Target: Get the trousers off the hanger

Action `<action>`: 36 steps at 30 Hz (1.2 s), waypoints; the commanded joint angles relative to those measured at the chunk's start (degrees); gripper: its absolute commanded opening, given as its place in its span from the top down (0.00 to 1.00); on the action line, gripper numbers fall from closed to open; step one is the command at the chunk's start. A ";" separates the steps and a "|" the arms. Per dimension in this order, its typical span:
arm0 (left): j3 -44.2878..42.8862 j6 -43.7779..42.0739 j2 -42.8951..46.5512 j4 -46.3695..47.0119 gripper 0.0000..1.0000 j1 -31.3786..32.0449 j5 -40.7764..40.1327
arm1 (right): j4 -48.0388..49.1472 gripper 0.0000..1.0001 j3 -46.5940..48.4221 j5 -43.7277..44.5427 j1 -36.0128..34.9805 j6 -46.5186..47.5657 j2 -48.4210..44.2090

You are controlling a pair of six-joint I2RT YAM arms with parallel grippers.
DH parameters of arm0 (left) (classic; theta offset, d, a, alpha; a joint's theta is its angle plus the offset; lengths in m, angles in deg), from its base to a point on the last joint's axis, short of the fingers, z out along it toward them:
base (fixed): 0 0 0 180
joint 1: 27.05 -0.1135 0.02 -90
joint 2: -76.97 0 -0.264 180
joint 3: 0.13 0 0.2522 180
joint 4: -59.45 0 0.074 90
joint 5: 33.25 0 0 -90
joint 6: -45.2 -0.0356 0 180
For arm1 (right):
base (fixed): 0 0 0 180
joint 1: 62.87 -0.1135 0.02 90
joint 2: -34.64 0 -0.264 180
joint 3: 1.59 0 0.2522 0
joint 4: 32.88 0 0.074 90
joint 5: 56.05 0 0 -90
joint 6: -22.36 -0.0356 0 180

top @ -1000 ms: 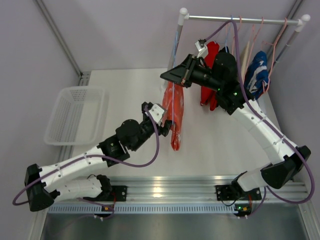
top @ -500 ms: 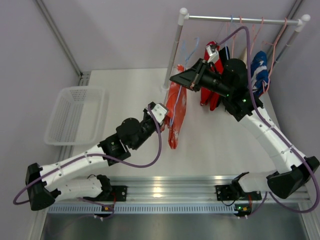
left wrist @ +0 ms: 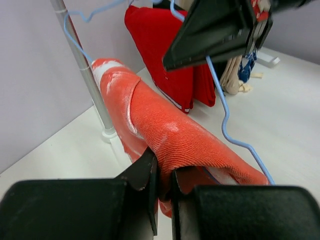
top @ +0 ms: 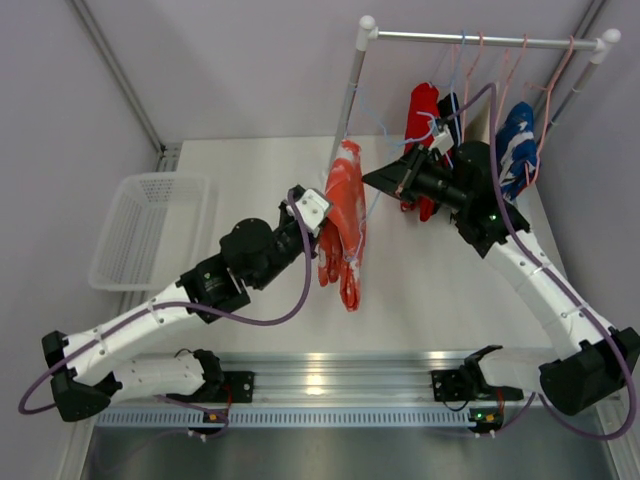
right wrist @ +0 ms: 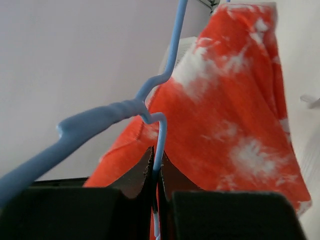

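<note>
Sliding back toward four o'clock since a second ago with the right gripper (top: 372, 181), drawing the hanger (right wrist: 159, 137) away from the post (top: 350, 85), and meanwhile lifting the trousers (top: 342, 215) slightly toward eleven o'clock with the left gripper (top: 322, 238). Now pinching on both sides: squeezing a fold of the orange-red cloth tight between the left jaws, and clamping the thin blue wire just below its twisted neck in the right. Holding the trousers long and narrow above the table (top: 440, 290), at nine o'clock of the right gripper and just beside the wire; judging by the left wrist view, probably still draping them over the lower bar. Likely needing, for doing this step well: pulling the two grips steadily apart, keeping the wire level, letting the cloth slip off without snagging, loosening neither pinch. Stretching the left arm long and low toward two o'clock; bending the right arm at the elbow, pointing its forearm toward ten o'clock.
</note>
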 commanded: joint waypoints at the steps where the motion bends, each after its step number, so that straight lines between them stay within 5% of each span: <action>1: -9.87 2.24 2.49 9.01 1.00 -0.20 1.67 | 3.07 1.00 -1.08 1.68 0.76 3.37 -1.12; 22: -40.12 0.66 -3.93 6.72 1.00 -12.58 -0.87 | 0.70 1.00 -6.19 3.27 0.76 8.55 -2.96; 32: -34.34 -4.69 2.92 7.52 1.00 -33.40 -10.53 | -0.45 1.00 -4.16 2.04 0.76 10.14 -3.93; 36: -24.88 -11.81 7.66 11.72 1.00 -39.04 -14.67 | -0.36 1.00 -3.20 0.90 0.68 9.87 -3.49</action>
